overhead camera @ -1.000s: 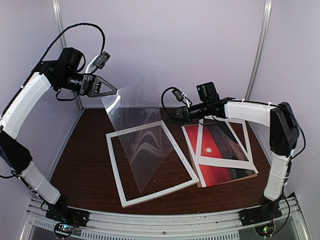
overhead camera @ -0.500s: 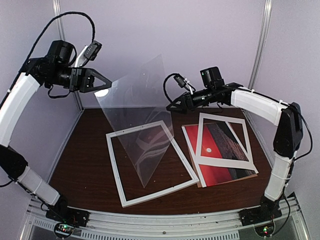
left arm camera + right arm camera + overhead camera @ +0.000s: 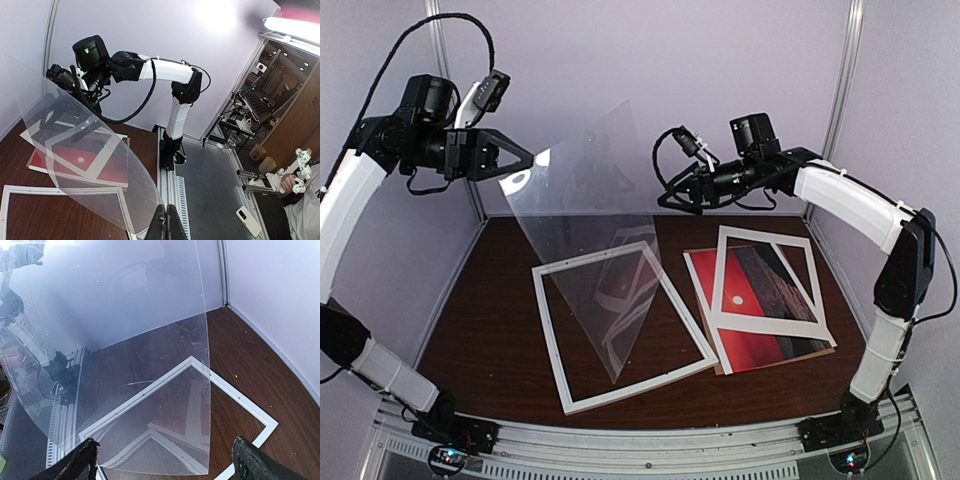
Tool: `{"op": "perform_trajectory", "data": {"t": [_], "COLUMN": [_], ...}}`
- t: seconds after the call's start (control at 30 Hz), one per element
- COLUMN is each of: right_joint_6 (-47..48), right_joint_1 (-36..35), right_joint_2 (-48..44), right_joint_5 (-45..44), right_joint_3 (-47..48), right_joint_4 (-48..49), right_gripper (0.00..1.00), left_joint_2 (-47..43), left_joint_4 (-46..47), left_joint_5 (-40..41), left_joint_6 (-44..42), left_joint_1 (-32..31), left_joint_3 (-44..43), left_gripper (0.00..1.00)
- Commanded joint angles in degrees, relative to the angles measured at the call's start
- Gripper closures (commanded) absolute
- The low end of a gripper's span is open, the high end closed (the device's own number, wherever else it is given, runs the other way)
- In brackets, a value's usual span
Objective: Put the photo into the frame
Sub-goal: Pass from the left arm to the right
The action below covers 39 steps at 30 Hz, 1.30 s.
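High at the left, my left gripper [image 3: 528, 160] is shut on one corner of a clear sheet [image 3: 585, 210], which hangs tilted in the air over the frame [image 3: 660, 377]. That white frame lies flat on the brown table. The left wrist view shows the same pinch, with my left gripper [image 3: 166, 220] closed on the clear sheet [image 3: 75, 150]. The photo [image 3: 755, 345], red with a white sun, lies to the right under a white mat [image 3: 717, 270]. My right gripper [image 3: 665, 200] hovers open beside the sheet's right edge. In the right wrist view my right gripper [image 3: 167, 460] faces the clear sheet [image 3: 125, 340] and the frame [image 3: 240, 397].
A brown backing board [image 3: 720, 370] peeks out under the photo. Grey walls and metal posts [image 3: 845, 90] close in the back and sides. The metal base rail [image 3: 650, 445] runs along the near edge. My right arm [image 3: 165, 70] reaches across in the left wrist view.
My left gripper has carried the clear sheet higher and further left. My right gripper has risen from above the mat and now hovers by the sheet, open slightly wider.
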State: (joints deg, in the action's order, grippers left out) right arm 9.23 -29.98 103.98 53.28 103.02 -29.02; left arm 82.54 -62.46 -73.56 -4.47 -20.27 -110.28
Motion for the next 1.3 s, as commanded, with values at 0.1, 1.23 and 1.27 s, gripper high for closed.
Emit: {"op": "perform_trajectory", "data": {"t": [0.1,1.23,1.27], "right_joint_6": [1.1,1.0,1.0], "right_joint_1": [0.2,0.6,0.6], "right_joint_2": [3.0,6.7,6.9], "right_joint_5": [3.5,8.0,8.0], "right_joint_3": [5.6,9.7,10.0], "right_joint_4": [-1.4,-0.6,-0.6], "right_gripper": [0.07,0.12,0.12], "left_joint_2": [-3.5,-3.4,-3.5], "left_joint_4": [8.6,13.4,13.6], "left_joint_5": [-4.6,-8.7,-9.0], "left_joint_6": [3.3,3.9,4.0], "left_joint_1": [-0.3,-0.3,-0.3], "left_joint_3": [2.5,6.2,6.2], "left_gripper": [1.0,1.0,1.0]}}
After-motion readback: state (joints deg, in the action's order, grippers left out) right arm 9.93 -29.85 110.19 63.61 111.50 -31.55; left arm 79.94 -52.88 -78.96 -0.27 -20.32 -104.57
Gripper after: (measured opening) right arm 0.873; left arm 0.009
